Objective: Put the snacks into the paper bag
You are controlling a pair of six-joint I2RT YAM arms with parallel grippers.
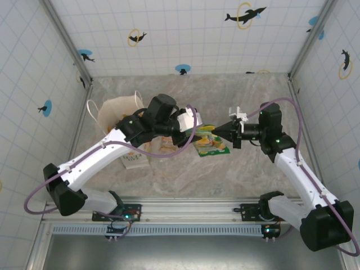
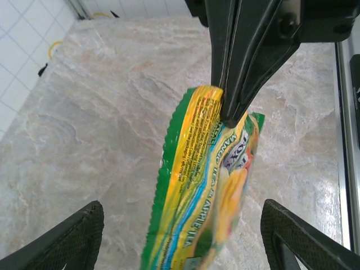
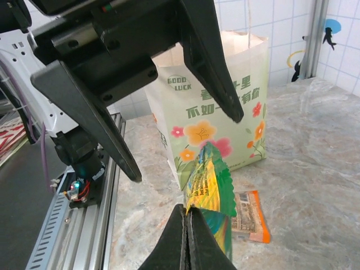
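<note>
- Nearest us, the metal rail point(image 1: 191, 209) runs along the front edge of the marble tabletop point(image 2: 101, 112).
- Out over the middle of the tabletop, the right hand point(image 3: 186, 219) is closed tight, with no gap between its two sides; it pinches the green and yellow packet point(image 2: 191, 185) near one edge; the packet carries "FOX'S" lettering and a fruit picture, and one of its edges is serrated.
- Facing it, the left hand point(image 2: 181, 205) stands wide open and has hold of nothing; its fingers point(image 2: 73, 242) sit one on each side of the packet, both apart from it; in the left wrist view the packet hangs between them.
- Just beyond the held packet, in the right wrist view, an orange packet point(image 3: 250, 216) lies flat on the tabletop, near the foot of the bag.
- Farther back and toward the left side of the tabletop, the paper bag point(image 3: 225, 112) stands upright with its mouth open at the top; it shows a flower print, a small green "GOOD LUCK" logo and thin white loop handles; the held packet is outside it, in front of its printed face.
- Farthest off, the tiled walls point(image 1: 169, 22) enclose the tabletop; dolphin stickers point(image 1: 244, 15) are dotted across them.
</note>
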